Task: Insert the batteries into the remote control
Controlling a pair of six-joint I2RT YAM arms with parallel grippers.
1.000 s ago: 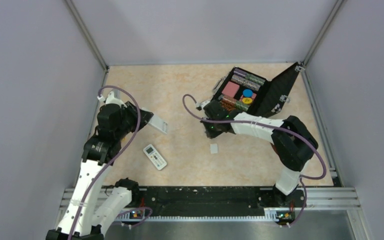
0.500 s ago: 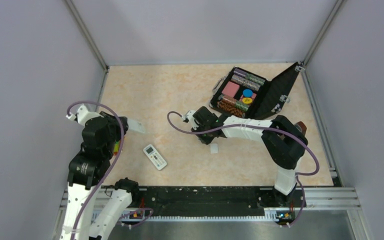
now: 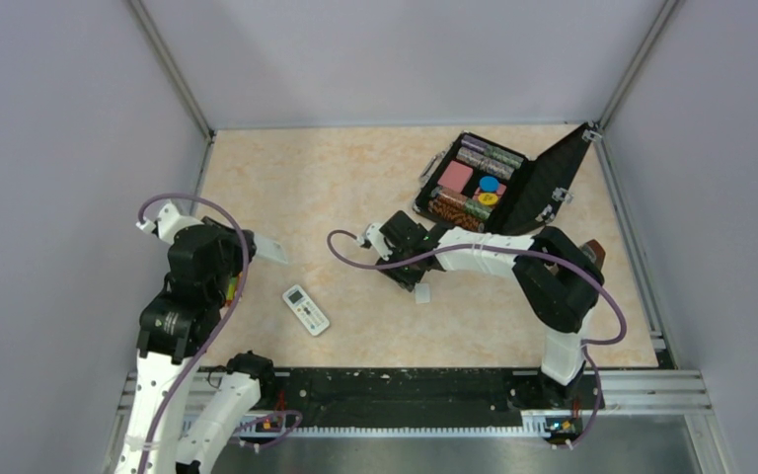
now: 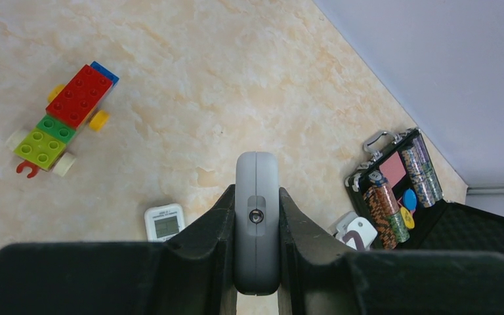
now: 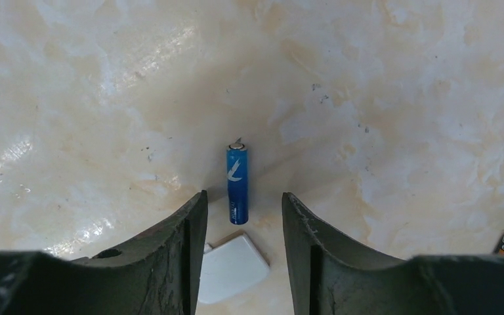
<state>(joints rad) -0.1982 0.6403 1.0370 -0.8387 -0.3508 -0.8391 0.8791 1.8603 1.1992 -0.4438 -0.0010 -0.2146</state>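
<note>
My right fingers (image 5: 190, 223) stand apart and grasp nothing, low over the desk (image 5: 394, 92). One battery (image 5: 237, 184) lies flat in the middle of the right wrist view. Its long axis runs up and down the frame, in line with the gap. Its lower end sits just inside my fingertips, with bare desk on either side, and its small metal tip points away from me toward the top of the frame. Touching or almost touching that lower end, deeper in the gap at the bottom of the frame, lies a small white battery cover (image 5: 233, 268). I judge that closing here would pinch the battery across its width, near its end rather than its middle, and the cover is close enough to be nudged. This arm is by far the nearer to the battery, and a second one shows partly at the lower right edge of the right wrist view. My left fingers (image 4: 220, 220) are clenched on the remote control (image 4: 256, 216), held edge-on and well apart from the battery, at the left of the top view. Below it on the desk lie a white-faced remote (image 4: 165, 222) with a small display and, toward the upper left of the left wrist view, a brick car (image 4: 62, 118). Farthest off, at the upper right of the top view, a black case (image 3: 543, 193) lies open, holding rows of chips (image 3: 489, 156), a pink block (image 3: 456, 177), a blue chip (image 3: 490, 184) and a yellow chip (image 3: 489, 198).
</note>
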